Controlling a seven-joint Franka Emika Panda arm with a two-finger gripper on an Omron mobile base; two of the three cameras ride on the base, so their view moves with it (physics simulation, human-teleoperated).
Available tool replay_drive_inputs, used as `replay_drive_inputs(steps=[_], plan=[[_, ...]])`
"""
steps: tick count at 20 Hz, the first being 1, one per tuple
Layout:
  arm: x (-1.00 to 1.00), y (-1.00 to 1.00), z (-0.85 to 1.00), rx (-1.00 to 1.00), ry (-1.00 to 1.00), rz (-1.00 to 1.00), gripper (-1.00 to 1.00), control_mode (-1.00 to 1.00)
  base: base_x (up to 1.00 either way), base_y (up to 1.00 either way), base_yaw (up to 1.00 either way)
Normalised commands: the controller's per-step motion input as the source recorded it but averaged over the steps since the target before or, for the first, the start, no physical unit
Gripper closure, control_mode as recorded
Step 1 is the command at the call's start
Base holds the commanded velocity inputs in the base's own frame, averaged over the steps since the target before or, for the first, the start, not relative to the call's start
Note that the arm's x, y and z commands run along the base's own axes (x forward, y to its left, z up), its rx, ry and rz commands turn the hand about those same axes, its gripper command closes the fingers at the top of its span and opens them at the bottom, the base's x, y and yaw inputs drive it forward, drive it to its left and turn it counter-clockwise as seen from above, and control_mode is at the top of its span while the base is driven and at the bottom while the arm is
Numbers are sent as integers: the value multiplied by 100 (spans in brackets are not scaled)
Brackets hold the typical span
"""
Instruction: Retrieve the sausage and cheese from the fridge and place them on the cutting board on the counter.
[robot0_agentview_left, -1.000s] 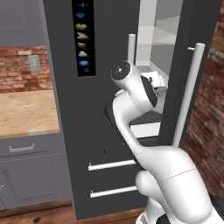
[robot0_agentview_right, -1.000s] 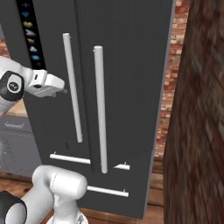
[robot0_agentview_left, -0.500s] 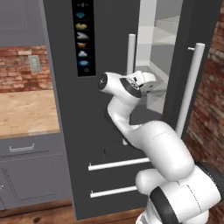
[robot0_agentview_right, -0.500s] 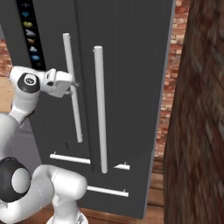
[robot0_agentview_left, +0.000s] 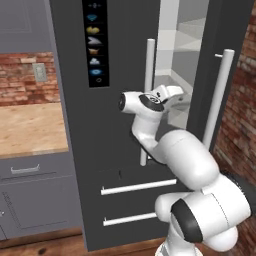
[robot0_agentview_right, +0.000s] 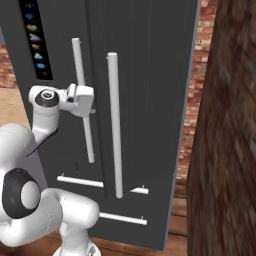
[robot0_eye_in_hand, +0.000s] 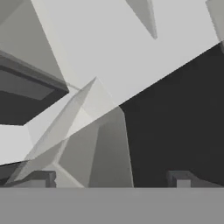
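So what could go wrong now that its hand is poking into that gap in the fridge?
The fridge door stands only partly open, so the arm could bump the long silver handle or the door edge as it reaches in. The open gripper holds nothing, and neither sausage nor cheese is in sight, so it may grope the white shelves blindly.

Counter (robot0_agentview_left: 30, 130): light tan wood-grain top left of fridge (robot0_agentview_left: 105, 125). Fridge shelves (robot0_agentview_left: 187, 42) white; contents seemingly indistinct.
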Motion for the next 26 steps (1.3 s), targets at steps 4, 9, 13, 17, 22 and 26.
replay_drive_inputs(steps=[4, 9, 13, 17, 22, 26], plan=[[-41, -90, -1, 0, 21, -13, -100, -100, 0, 0, 0], [-89, -99, -18, 0, 14, -18, -100, -100, 0, 0, 0], [-64, -100, -23, 0, 15, -21, -100, -100, 0, 0, 0], [-31, -100, -28, 0, 9, -22, -100, -100, 0, 0, 0], [0, -100, -36, 0, -1, -13, -100, -100, 0, 0, 0], [0, -100, -49, 0, -7, -9, -100, -100, 0, 0, 0]])
